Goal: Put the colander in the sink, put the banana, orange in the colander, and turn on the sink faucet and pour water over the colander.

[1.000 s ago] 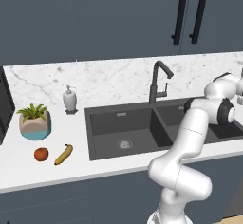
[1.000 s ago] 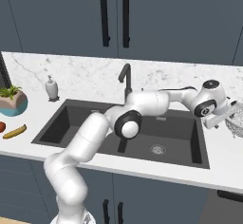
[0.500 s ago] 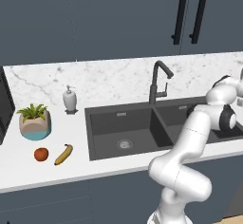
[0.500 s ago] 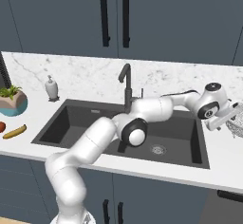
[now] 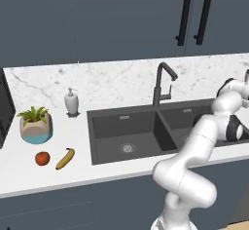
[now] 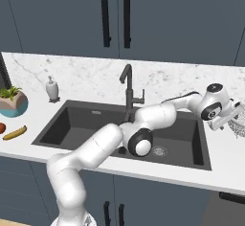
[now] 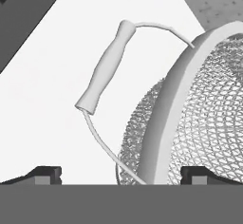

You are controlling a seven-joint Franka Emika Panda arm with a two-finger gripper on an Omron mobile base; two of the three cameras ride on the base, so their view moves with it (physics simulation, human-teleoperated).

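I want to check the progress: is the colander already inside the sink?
No, the colander stands on the counter to the right of the sink, by the open gripper.

arm: white, rising from the lower left, stretched across the sink toward the right end of the counter
gripper: at the far right, just past the sink's right rim — jaws stand wide apart, right at the colander
colander: silvery mesh at the right edge of the frame, partly cut off — contact with the fingers cannot be told
sink faucet: dark, upright behind the sink, behind the arm
soap dispenser: white, on the counter left of the faucet
plant pot: far left
banana: on the counter in front of the pot
orange: at the left edge, just beside the banana, partly cut off
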